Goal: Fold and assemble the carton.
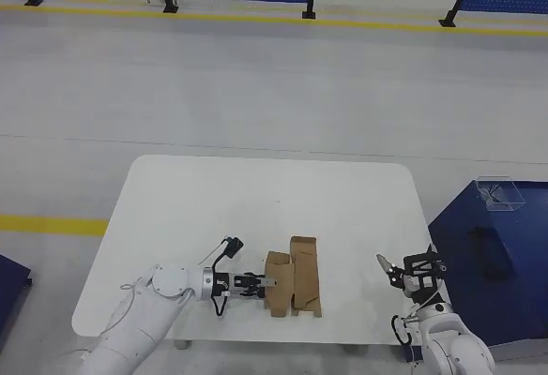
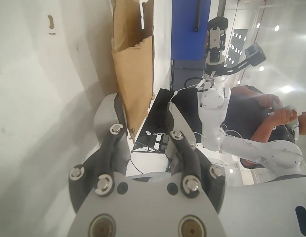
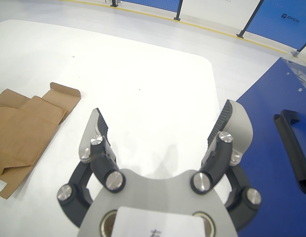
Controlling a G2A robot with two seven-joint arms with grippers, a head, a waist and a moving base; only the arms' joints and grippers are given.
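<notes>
Smooth white round-cornered table (image 1: 255, 197) | brown cardboard carton (image 1: 294, 277) (creased, ragged-edged flaps)

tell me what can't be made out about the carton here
Left wrist view: whether the left gripper touches the carton; one finger hides the flap's edge.
Right wrist view: part of the carton, cut off by the picture's edge.
Top view: the carton's creases and flaps, too small.

Ahead of the right gripper (image 3: 162, 106) lies bare table (image 3: 143, 75); blue cabinet (image 3: 266, 124) just beside it, carton (image 3: 24, 124) well apart opposite.
</notes>
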